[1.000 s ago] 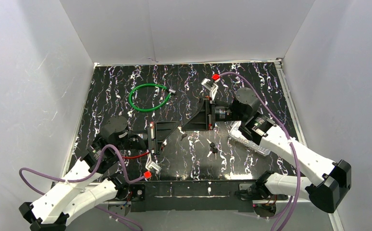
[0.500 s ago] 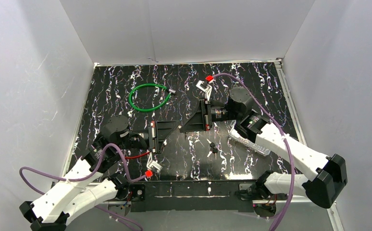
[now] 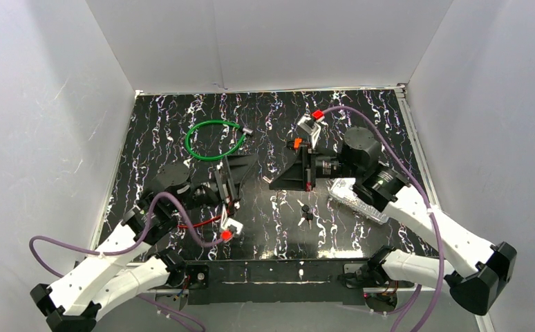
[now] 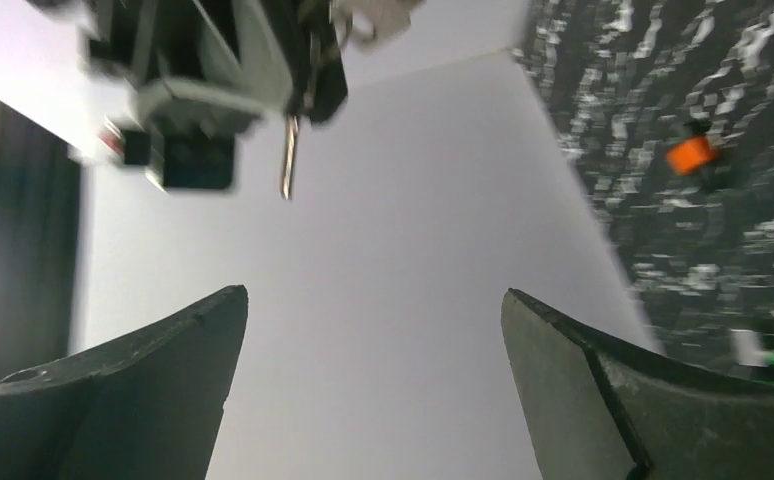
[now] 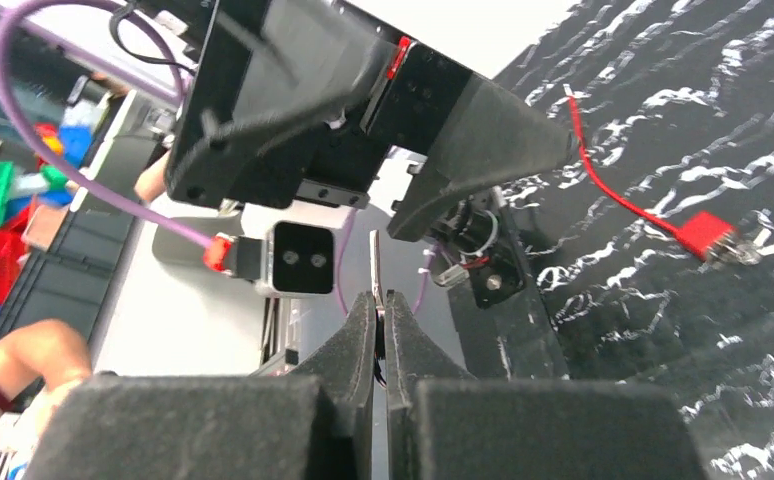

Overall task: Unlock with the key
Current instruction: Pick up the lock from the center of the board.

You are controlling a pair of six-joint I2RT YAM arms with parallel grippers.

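My right gripper (image 5: 379,296) is shut on the key (image 5: 374,262), whose thin metal blade sticks out past the fingertips. In the top view the right gripper (image 3: 273,182) hovers over the middle of the mat and points left. My left gripper (image 3: 242,168) faces it, a little apart, open and holding nothing. In the left wrist view, its own fingertips (image 4: 375,292) stand wide apart and the key (image 4: 288,170) hangs from the right gripper above. The green cable lock (image 3: 213,140) lies coiled at the back left of the mat, with its metal end (image 3: 247,129) to the right.
A small bunch of spare keys (image 3: 306,213) lies on the black marbled mat (image 3: 389,124) near the front centre. A clear plastic package (image 3: 353,203) sits under the right arm. A small orange piece (image 3: 297,143) shows by the right wrist. White walls enclose the mat.
The left gripper has opened, let go and swung toward the back. The right gripper has shut on the key and drawn back to the right.
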